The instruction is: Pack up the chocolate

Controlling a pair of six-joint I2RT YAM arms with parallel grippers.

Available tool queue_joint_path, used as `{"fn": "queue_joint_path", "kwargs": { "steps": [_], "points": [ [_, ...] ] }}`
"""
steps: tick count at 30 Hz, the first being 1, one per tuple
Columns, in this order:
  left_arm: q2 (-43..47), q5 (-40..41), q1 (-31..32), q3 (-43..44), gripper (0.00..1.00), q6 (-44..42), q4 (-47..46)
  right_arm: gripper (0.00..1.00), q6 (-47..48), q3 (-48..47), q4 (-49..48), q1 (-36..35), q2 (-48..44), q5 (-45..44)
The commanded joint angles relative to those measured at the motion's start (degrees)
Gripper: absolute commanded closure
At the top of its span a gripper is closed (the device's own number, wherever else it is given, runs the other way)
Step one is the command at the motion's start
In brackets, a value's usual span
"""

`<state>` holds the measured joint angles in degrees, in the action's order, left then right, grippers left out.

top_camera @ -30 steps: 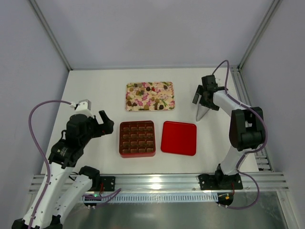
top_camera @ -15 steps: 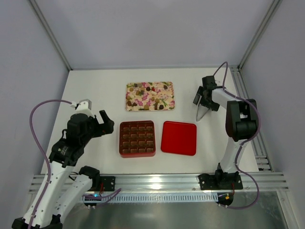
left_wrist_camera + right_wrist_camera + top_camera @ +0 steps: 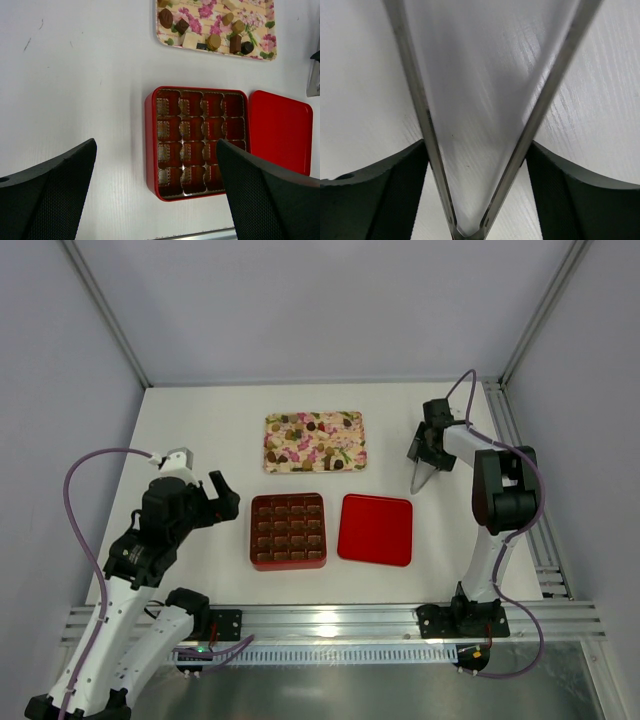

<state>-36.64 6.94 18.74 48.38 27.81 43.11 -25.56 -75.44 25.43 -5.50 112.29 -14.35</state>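
Several chocolate pieces (image 3: 312, 427), dark brown, tan and whitish, lie on the floral tray (image 3: 345, 453); they also show in the left wrist view (image 3: 215, 41). The red box (image 3: 252, 532) with its brown gridded insert stands open, its cells holding no pieces (image 3: 149, 145). My left gripper (image 3: 217, 502) is open and holds nothing, above the table left of the box (image 3: 156, 145). My right gripper (image 3: 430, 443) is at the back right, closing on metal tongs (image 3: 420, 476). The tongs' two arms (image 3: 420, 100) spread in a V between my fingers (image 3: 476, 150).
The red lid (image 3: 375, 529) lies flat right of the box (image 3: 280, 130). The enclosure's walls and frame posts stand around the white table, with a metal rail along the near edge.
My right arm's elbow has swung back and up while the gripper came down to the table. My left arm has barely moved.
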Motion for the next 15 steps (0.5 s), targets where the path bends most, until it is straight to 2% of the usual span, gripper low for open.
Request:
{"fn": "queue_joint_path", "kwargs": {
  "steps": [1, 6, 8, 15],
  "points": [
    [-0.27, 0.53, -0.11, -0.13, 0.00, -0.83, -1.80, 0.26, 0.51, -1.38, -0.12, 0.22, 0.12, 0.02],
    [-0.36, 0.62, -0.11, -0.04, 0.00, -0.74, -1.80, 0.45, 1.48, -1.46, 0.32, -0.04, -2.24, 0.73],
    [-0.18, 0.79, -0.20, -0.04, 0.00, -0.74, -1.80, 0.48, 2.27, -2.42, 1.02, -0.48, -4.52, 0.55],
    [-0.36, 1.06, -0.20, -0.04, 0.00, -0.74, -1.72, 0.48, 4.20, -6.39, 5.06, -2.67, -11.20, 1.86]
  ]
}}
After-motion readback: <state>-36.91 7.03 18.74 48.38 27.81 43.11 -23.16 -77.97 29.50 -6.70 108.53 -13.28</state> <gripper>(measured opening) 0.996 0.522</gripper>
